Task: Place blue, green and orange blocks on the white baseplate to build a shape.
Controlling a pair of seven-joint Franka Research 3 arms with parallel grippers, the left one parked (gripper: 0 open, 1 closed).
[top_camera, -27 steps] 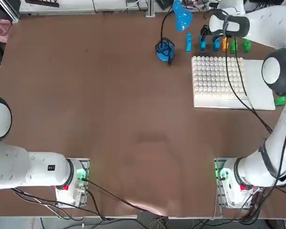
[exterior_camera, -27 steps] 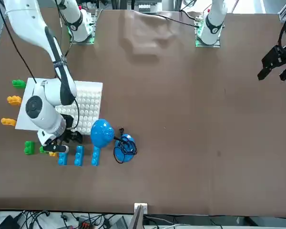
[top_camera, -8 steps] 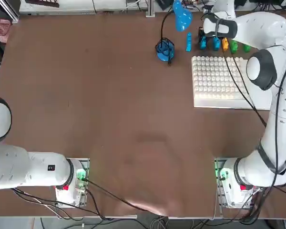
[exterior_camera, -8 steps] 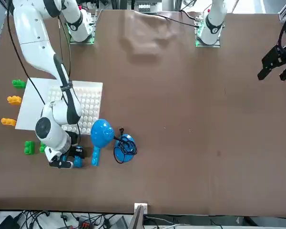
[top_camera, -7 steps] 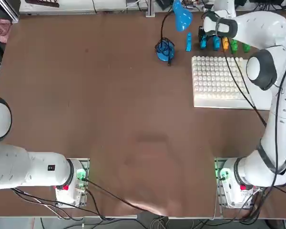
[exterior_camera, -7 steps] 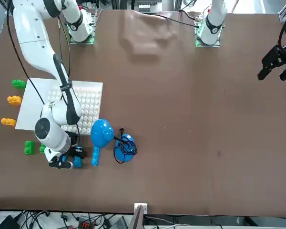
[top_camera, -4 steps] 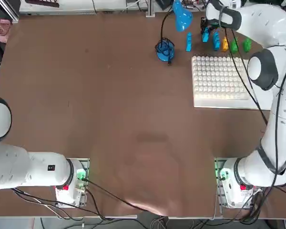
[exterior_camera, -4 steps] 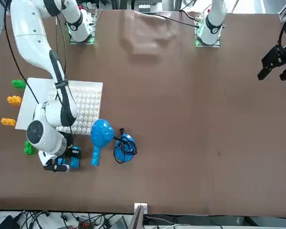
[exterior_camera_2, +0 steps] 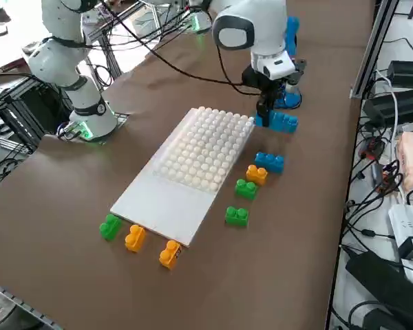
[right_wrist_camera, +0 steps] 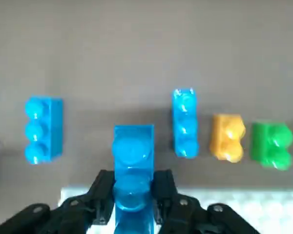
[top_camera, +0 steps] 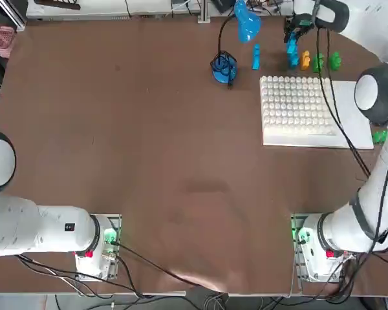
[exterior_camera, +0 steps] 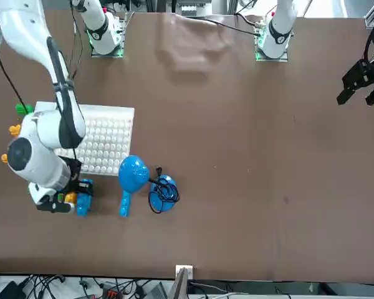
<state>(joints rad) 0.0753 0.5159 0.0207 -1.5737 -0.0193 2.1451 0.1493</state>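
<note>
Blue brick (right_wrist_camera: 133, 170) lifted clear of the table.

I see my right gripper (right_wrist_camera: 133, 195) clamped on its sides, its long axis running straight out between the fingers, above the far row of bricks (right_wrist_camera: 228, 137) just past the white baseplate (top_camera: 349, 116).

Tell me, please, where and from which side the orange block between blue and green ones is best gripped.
Probably from above, on the two end faces of the orange block: a blue block and a green block crowd its long sides. The right gripper, above the row, holds another blue brick.
</note>
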